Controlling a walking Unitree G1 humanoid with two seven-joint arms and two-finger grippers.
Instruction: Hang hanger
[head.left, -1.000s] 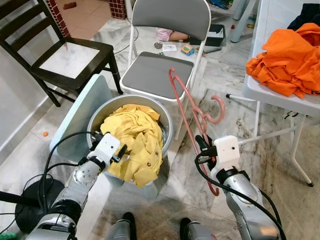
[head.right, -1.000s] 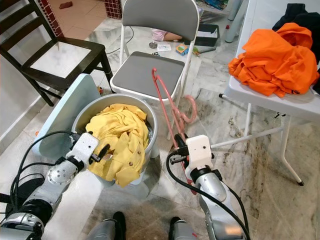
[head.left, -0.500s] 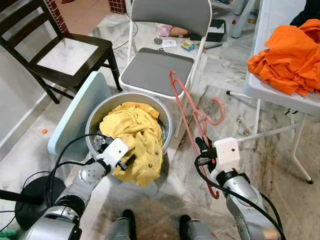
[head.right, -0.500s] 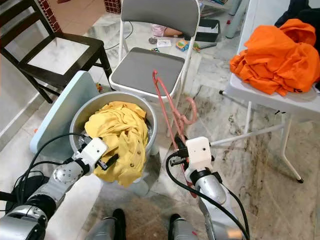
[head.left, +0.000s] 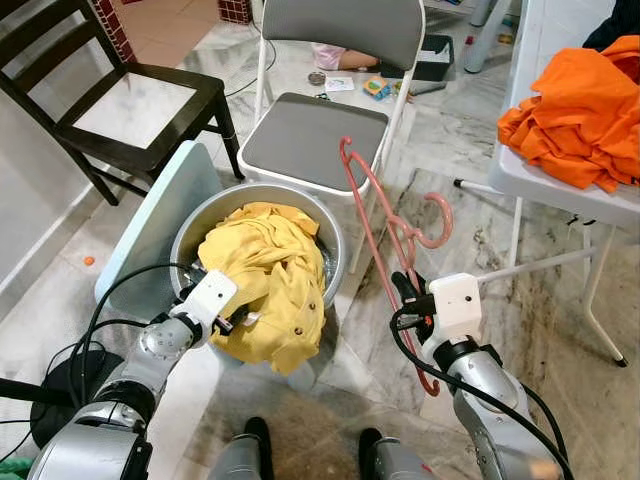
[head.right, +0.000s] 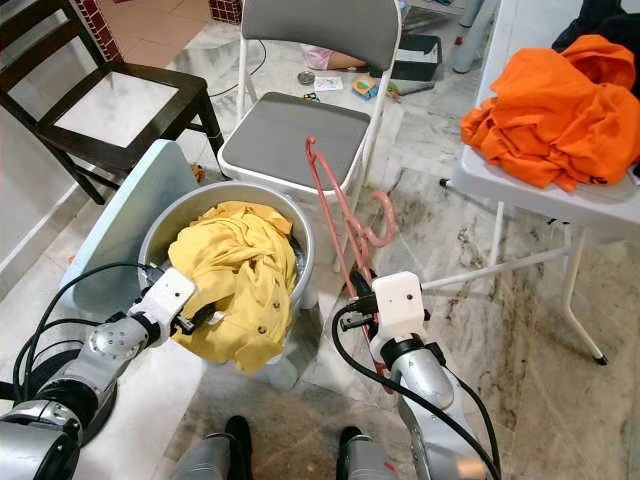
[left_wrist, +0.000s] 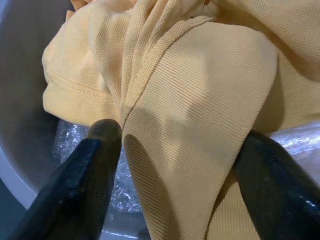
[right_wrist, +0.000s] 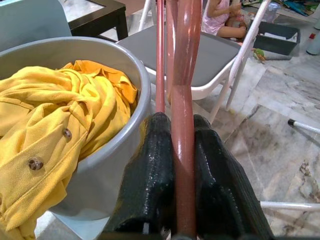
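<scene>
Both head views look steeply down, sharing the basin (head.left: 330, 262) that each close wrist view also faces.

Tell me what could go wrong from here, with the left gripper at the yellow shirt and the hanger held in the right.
1. The left gripper is open around one fold of the yellow shirt; the shirt already spills over the basin rim, so a pull may drag it out bunched.
2. The right gripper clamps the pink hanger low on its frame, so it may swing.
3. The hanger's hook sits close to the grey folding chair and could snag.
</scene>
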